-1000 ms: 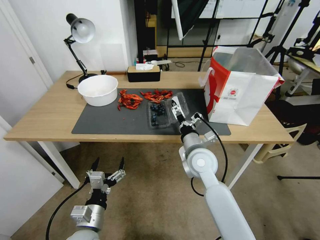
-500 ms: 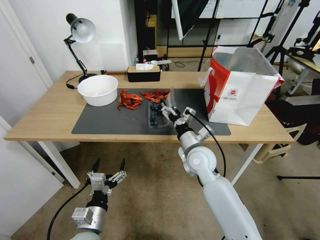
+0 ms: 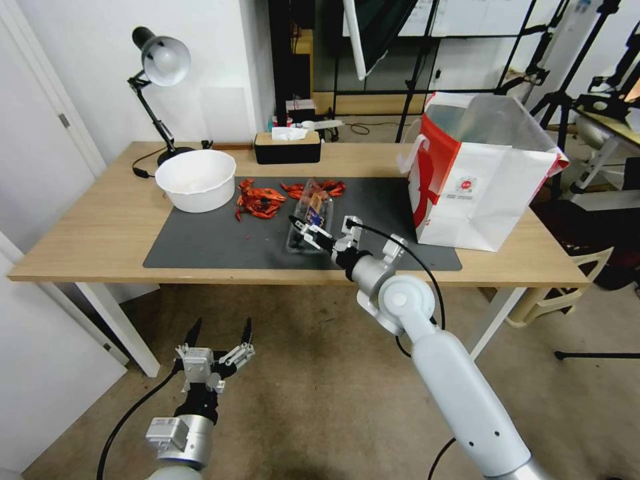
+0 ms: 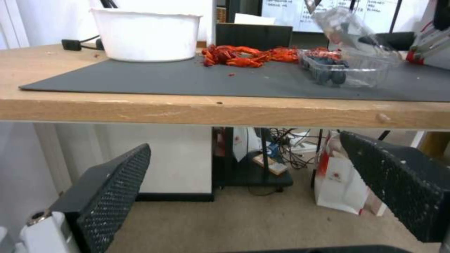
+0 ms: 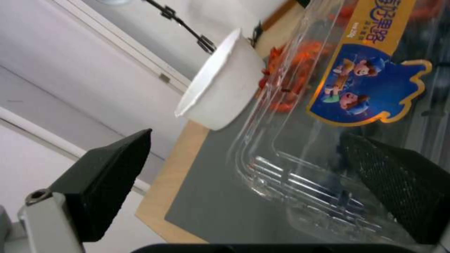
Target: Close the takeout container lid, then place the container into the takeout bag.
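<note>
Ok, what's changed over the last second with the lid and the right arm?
The right gripper has swept leftward across the takeout container, swinging the lid up from lying flat open beside the berries to tilted over them; it isn't shut yet. The gripper's fingers are open, pushing rather than gripping. The left gripper stays parked below the table; the takeout bag hasn't moved.

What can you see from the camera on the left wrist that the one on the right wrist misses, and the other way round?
Left wrist alone: the table's front edge, the berries in the container, a small bag on the floor, and the left gripper open below the table. Right wrist alone: the colourful sticker on the lid, close up between the open right gripper's fingers. Both: the white bowl, the red food, the dark mat and the raised lid.
</note>
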